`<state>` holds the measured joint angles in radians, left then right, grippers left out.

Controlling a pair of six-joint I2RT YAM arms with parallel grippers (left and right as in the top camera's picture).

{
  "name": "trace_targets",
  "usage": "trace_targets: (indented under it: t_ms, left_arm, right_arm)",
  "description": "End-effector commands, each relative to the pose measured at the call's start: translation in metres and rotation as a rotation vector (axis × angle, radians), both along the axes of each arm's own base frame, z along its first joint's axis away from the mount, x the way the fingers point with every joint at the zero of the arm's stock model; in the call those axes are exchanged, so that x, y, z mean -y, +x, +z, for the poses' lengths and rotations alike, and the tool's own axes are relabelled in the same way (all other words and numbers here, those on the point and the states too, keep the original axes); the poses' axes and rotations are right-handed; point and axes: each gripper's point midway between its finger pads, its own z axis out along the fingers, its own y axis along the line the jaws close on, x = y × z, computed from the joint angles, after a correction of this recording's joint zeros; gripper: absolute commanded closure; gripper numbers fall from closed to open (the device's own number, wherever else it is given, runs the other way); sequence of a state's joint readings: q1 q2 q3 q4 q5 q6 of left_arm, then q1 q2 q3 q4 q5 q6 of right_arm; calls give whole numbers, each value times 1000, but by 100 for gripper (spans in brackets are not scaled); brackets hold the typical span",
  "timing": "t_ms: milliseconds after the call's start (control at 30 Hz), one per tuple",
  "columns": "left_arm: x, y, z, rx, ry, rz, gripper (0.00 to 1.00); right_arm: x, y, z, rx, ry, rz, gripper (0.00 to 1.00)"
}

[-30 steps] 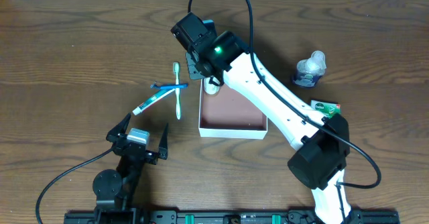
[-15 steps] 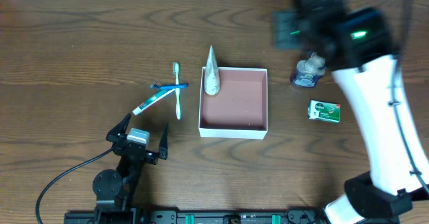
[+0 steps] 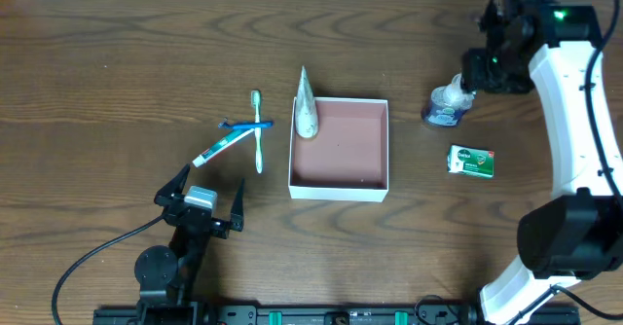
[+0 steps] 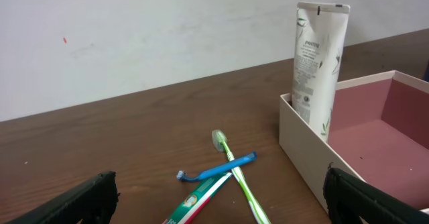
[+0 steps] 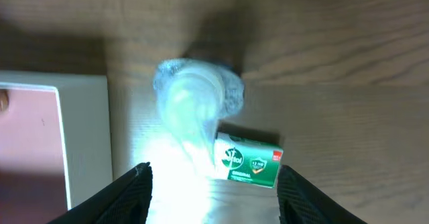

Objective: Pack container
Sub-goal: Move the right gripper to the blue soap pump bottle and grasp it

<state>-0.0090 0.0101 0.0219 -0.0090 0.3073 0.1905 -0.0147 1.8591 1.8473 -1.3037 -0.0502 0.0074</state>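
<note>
The container point(image 3: 339, 187) is a shallow white-walled box with a reddish-brown bottom at the table's middle; it also shows in the left wrist view point(image 4: 301, 140) and the right wrist view point(image 5: 80, 137). A white tube point(image 3: 306, 106) leans in its far left corner point(image 4: 320, 60). My right gripper point(image 3: 484, 67) is open and empty, high above a clear bottle point(image 3: 448, 103) point(image 5: 194, 110) and a green soap box point(image 3: 471, 162) point(image 5: 248, 160). My left gripper point(image 3: 200, 203) is open and empty, near a green toothbrush point(image 3: 258, 135), a blue razor point(image 3: 245, 125) and a toothpaste tube point(image 3: 219, 148).
The toothbrush point(image 4: 238, 177), razor point(image 4: 218, 169) and toothpaste tube point(image 4: 201, 202) lie crossed on the wooden table left of the container. A pale wall stands behind the table's far edge.
My right arm has swung from over the container's far left corner to the far right, above the bottle. The white tube now stands leaning in the container. The left arm has not moved.
</note>
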Motion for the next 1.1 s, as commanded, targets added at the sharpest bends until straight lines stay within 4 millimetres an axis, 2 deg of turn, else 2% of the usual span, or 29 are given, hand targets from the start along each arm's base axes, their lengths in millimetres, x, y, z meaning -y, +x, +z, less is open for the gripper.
trace_targets:
  t_ms: [0,333,633,867,967,1067]
  left_arm:
    - [0,0,-16,-48,-1,1,2]
    - [0,0,-16,-48,-1,1,2]
    - [0,0,-16,-48,-1,1,2]
    - [0,0,-16,-48,-1,1,2]
    - [0,0,-16,-48,-1,1,2]
    - [0,0,-16,-48,-1,1,2]
  right_arm:
    - [-15,4,4,54,131,176,40]
    - [-36,20,2,155,158,362,39]
    - [-33,23,-33,139,136,356,43]
    - [-20,24,-55,119,83,272,47]
    - [-19,25,-59,120,82,257,51]
    - [-19,25,-59,123,81,256,64]
